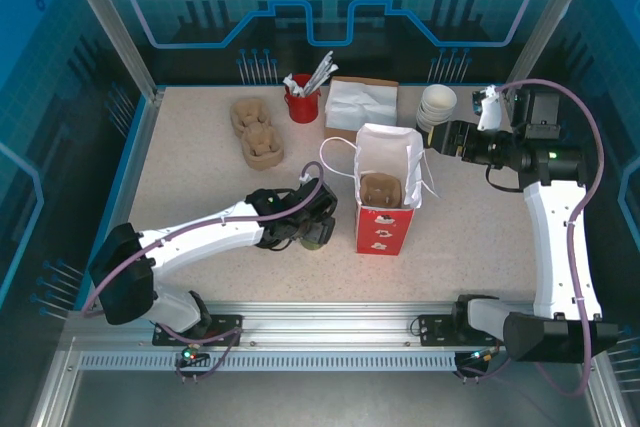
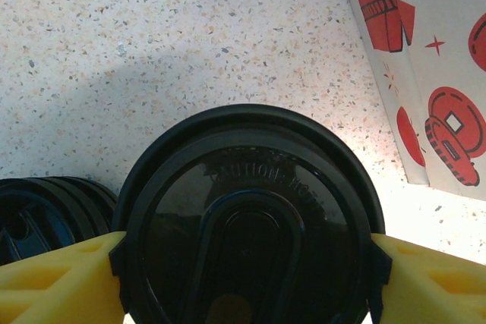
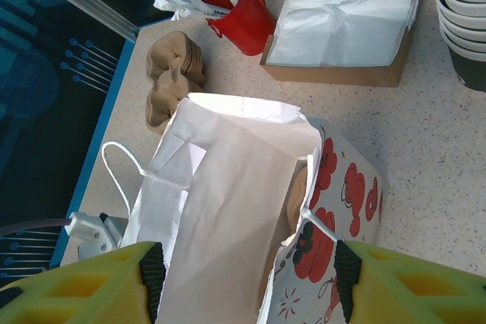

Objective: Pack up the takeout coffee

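The speckled bench (image 1: 200, 207) carries a red-and-white paper bag (image 1: 385, 229) standing open at its middle. Along the back lie stacked pulp cup carriers (image 1: 257, 132), a red cup of sachets (image 1: 302, 105), a cardboard box of napkins (image 1: 360, 105) and stacked paper cups (image 1: 436, 107). Left of the bag are the takeout coffee (image 1: 318, 235) and a stack of black lids (image 2: 45, 206).
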{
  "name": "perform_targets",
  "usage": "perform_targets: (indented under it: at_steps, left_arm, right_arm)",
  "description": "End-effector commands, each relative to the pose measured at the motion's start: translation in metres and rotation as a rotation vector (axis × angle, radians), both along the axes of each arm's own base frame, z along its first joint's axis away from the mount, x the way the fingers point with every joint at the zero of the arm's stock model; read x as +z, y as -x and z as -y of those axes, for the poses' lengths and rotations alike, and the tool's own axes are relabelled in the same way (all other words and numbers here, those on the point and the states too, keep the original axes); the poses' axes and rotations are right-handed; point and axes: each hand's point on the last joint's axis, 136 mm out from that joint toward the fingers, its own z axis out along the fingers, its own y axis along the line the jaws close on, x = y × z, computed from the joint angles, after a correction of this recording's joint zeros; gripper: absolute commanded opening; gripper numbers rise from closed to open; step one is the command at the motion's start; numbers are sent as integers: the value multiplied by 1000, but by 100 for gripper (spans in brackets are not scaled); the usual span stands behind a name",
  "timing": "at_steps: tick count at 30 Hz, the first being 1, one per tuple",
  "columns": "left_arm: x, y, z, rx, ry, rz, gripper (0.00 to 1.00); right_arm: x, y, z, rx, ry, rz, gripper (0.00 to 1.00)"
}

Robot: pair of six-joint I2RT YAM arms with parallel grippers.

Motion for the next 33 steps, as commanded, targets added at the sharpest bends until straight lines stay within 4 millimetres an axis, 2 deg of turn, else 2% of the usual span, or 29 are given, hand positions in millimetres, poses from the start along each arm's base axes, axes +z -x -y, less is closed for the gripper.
perform_targets:
  at_steps: [1, 6, 20, 24, 28, 33]
  left_arm:
    - [-21, 18, -8, 6, -42, -129, 74]
    - [-26, 21, -7, 7, -46, -158, 70]
    - [-44, 27, -3, -3, -92, -243, 72]
    - [-49, 28, -3, -4, -107, -261, 68]
    - [-44, 26, 0, -10, -84, -246, 65]
    - [-22, 19, 6, -17, -29, -186, 64]
  right_arm:
    - [11, -6, 0, 36, -7, 51, 64]
    - [9, -17, -6, 98, -12, 66, 61]
    - [0, -47, -14, 242, 22, 49, 59]
    - [-4, -51, -15, 271, 40, 35, 59]
    - [-2, -51, -22, 328, 48, 55, 59]
    - [3, -53, -30, 418, 87, 146, 59]
